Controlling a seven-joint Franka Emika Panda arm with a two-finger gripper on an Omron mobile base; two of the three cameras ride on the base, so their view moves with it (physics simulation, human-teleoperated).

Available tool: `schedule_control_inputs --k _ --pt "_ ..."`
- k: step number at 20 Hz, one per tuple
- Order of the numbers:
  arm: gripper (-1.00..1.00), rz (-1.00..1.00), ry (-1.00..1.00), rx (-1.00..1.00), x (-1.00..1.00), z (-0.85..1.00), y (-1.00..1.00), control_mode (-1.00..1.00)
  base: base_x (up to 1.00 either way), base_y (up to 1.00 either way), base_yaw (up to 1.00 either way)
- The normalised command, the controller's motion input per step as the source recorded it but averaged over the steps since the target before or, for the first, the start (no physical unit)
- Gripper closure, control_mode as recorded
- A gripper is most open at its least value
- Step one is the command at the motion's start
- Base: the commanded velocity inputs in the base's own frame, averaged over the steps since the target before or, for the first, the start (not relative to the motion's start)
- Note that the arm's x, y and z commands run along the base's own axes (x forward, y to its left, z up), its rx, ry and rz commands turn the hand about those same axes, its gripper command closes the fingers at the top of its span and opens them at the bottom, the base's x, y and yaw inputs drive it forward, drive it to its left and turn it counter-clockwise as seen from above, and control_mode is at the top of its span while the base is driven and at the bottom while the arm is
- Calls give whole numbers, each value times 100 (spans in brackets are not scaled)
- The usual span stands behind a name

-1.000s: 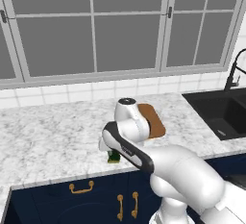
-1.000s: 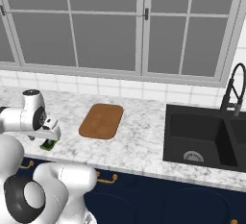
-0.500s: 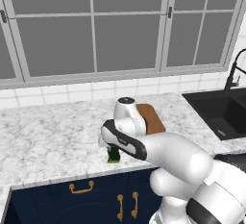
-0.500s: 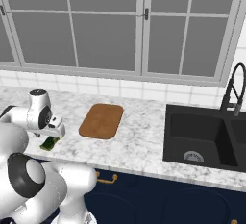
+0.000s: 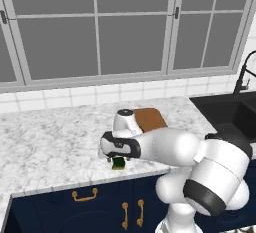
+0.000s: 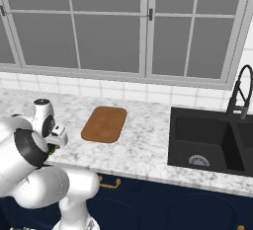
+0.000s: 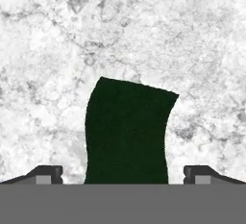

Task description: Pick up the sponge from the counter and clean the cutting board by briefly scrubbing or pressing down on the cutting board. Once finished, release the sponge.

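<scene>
The claw (image 7: 123, 176) hangs right over the counter (image 7: 53, 50), pointing down at it. Its two dark tips (image 7: 47, 174) stand far apart, one at each side, so the claw is wide open and holds nothing. The sponge (image 7: 126, 131) lies flat on the white and grey stone, right between the two tips. There is bare stone showing between the sponge and each tip, so they do not touch it. From above the sponge looks very dark green.

In the left base view, the claw (image 5: 117, 158) is low over the front part of the counter (image 5: 50, 142), and the sponge (image 5: 118, 163) peeks out just under it, green with a bit of yellow. The cutting board (image 5: 150, 119) lies flat behind the claw and a little to the right, partly hidden by the arm. The black sink (image 5: 232, 116) is far off to the right.

In the right base view, the cutting board (image 6: 104, 124) lies near the claw, to its right, and the sink (image 6: 210, 140) is further right again.
</scene>
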Motion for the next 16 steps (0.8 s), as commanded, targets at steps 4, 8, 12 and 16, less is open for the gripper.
schedule_control_inputs --k 4,8,12,16 --pt "-100 0 0 0 31 -32 8 -100 0 0 0" --pt "-100 0 2 0 27 -38 17 -100 0 0 0" --pt "-100 0 0 0 8 -46 25 -100 0 0 0" --pt "100 0 0 0 -42 -66 22 -100 0 0 0"
